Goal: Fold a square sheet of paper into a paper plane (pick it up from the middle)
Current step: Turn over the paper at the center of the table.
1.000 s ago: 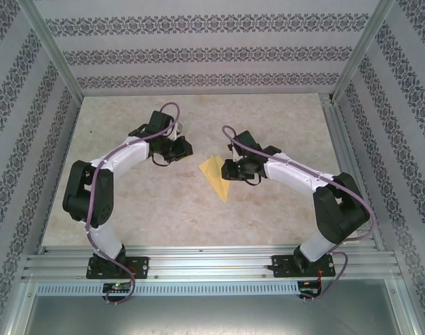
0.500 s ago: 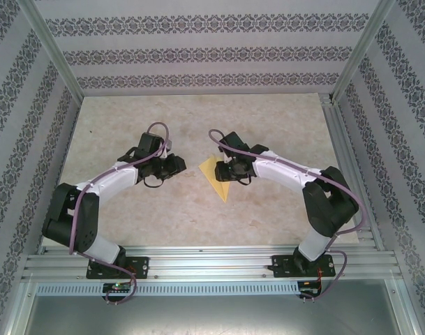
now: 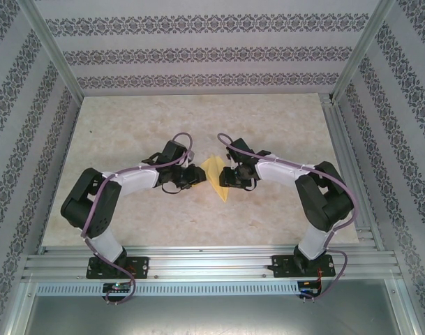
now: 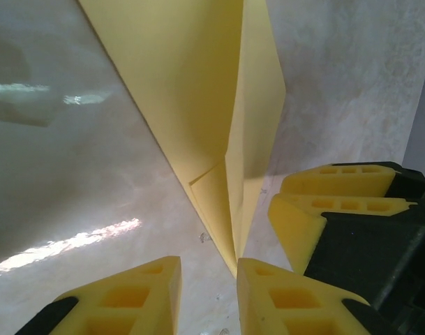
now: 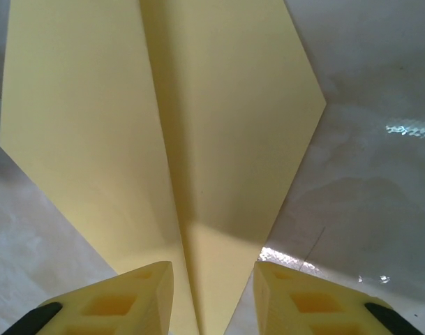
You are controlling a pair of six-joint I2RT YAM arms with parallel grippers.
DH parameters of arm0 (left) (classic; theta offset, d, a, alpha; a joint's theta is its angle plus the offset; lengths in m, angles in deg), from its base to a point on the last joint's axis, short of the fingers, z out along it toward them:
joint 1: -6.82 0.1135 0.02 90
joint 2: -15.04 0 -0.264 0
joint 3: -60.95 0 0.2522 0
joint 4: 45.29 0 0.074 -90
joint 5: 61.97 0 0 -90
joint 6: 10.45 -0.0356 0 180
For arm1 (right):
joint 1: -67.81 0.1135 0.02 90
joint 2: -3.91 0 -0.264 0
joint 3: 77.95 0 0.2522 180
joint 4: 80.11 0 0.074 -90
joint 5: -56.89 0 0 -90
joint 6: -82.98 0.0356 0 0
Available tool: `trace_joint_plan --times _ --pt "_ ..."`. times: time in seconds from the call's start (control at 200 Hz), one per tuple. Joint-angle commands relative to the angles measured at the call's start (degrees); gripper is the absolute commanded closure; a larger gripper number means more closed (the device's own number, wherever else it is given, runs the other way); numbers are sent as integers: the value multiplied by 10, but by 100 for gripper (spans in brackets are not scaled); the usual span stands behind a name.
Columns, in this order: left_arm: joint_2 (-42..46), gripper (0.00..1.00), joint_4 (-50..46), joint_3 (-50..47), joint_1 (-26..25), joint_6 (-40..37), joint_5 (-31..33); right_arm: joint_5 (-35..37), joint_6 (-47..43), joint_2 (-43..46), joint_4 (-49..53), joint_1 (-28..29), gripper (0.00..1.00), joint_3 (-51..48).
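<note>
Your left hand [image 3: 192, 177] has swung in from well back and now sits just beside the paper plane [image 3: 215, 173], fingers slightly apart. The plane lies mid-tabletop [image 3: 282, 125], between both hands. Your right hand [image 3: 230, 177] has closed in too, jaws parted with the plane's narrow end showing between them. Neither grips it yet, so a two-handed grasp looks imminent.

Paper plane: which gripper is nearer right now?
Right, narrowly. The right gripper straddles the paper plane, paper running on between its open fingers. The left gripper sits at the plane's other side, where only a narrow point of paper reaches its fingertips.
</note>
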Motion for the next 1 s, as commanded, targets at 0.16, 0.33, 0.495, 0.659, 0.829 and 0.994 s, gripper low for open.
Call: trace_joint_plan --times 0.16,0.33,0.495,0.659,0.829,0.994 --pt "-14 82 42 59 -39 31 -12 -12 15 -9 -29 -14 65 -11" --pt "-63 90 2 104 -43 36 0 -32 32 12 -63 -32 65 -36" --pt "-114 95 -21 134 -48 22 10 -41 40 20 -84 -45 64 -52" --pt "-139 98 -49 142 -48 7 35 -47 40 24 -88 -54 64 -57" --pt "-139 100 -63 132 -48 -1 45 -59 43 14 -101 -57 63 -58" --pt "-143 100 -56 118 -48 -4 42 -76 48 2 -119 -57 63 -59"
